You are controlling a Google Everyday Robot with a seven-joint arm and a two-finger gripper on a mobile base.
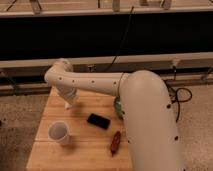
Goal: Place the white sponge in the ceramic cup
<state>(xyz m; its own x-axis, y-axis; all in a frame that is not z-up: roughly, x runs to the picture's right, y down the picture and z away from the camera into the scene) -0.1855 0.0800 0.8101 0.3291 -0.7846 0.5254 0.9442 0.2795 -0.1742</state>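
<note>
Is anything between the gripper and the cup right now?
Nothing visible. The gripper hangs over the back of the table, the cup just in front; only bare wood between. The black gadget lies off to the side.

The counter (85, 149) is pale matt wood; the ceramic cup (60, 133) looks smooth. The gripper (69, 104), of smooth white plastic, hangs over the counter's far left.
</note>
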